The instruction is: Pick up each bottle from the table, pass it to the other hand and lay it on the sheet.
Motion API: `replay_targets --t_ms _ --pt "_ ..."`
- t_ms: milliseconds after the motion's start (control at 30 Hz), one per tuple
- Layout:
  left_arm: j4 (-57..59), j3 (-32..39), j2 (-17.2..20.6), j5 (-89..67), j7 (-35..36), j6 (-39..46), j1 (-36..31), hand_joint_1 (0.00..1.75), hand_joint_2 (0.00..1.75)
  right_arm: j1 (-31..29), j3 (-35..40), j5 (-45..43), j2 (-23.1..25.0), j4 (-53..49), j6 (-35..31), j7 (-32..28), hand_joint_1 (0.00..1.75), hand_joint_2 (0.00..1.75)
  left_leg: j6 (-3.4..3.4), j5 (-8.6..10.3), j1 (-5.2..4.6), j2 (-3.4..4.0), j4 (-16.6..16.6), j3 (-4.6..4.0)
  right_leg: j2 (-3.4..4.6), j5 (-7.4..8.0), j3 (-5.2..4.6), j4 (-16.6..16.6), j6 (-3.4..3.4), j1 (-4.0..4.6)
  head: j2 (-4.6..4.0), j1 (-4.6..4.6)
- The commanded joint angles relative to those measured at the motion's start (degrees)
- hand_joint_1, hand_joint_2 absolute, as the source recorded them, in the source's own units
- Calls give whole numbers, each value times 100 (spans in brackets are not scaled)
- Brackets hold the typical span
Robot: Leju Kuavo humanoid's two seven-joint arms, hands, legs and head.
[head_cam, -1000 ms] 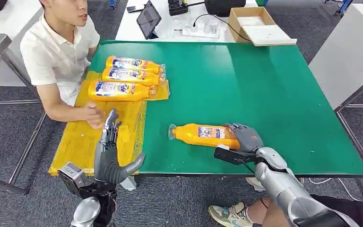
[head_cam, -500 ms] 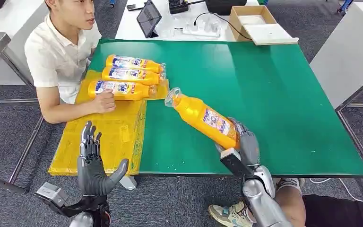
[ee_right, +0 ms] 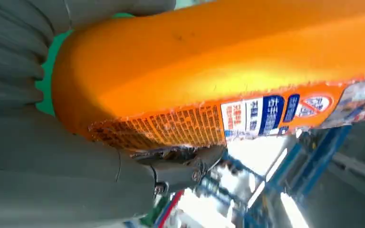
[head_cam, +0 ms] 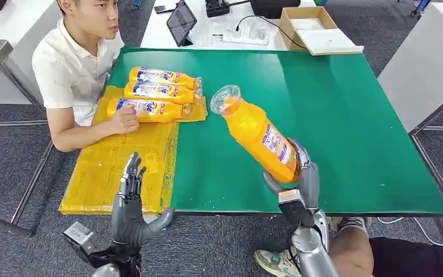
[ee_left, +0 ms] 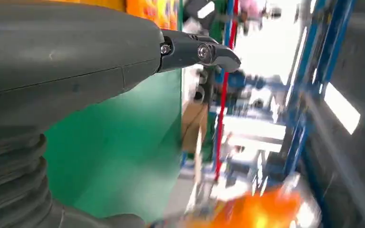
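While the left hand (head_cam: 128,208) is held open and empty near the sheet (head_cam: 115,167), a tilted bottle (head_cam: 258,135) is gripped above the table (head_cam: 346,115) by the right hand (head_cam: 300,179).

The right hand (head_cam: 301,180) covers the base of the held bottle (head_cam: 261,136). In the left wrist view an orange blur (ee_left: 261,211), probably that bottle, is too smeared to read. The right wrist view's edge cuts the bottle's labelled body.

person's hand (head_cam: 128,122) on sheet (head_cam: 112,173), near half bare
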Motion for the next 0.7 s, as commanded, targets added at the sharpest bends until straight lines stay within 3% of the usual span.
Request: replay_targets --t_ms 33,400,700 --pt "1052 -341 26 210 506 -596 -780 0 175 -432 1677 492 380 933 595 5 175 175 -10 -2 4 20 -6 18 12 3 13 -5 -11 5 0 0" --pt "1191 -457 -115 1104 532 -1061 -1107 0 175 -626 2460 432 617 1748 480 -119 175 175 -13 -5 6 18 -9 38 9 -5 33 -6 -14 7 0 2" --pt "1123 -455 -140 1325 482 -1096 -1150 0 175 -651 2543 228 671 1966 564 -219 175 175 -12 0 5 3 -7 27 -5 -4 24 -6 -12 6 0 0"
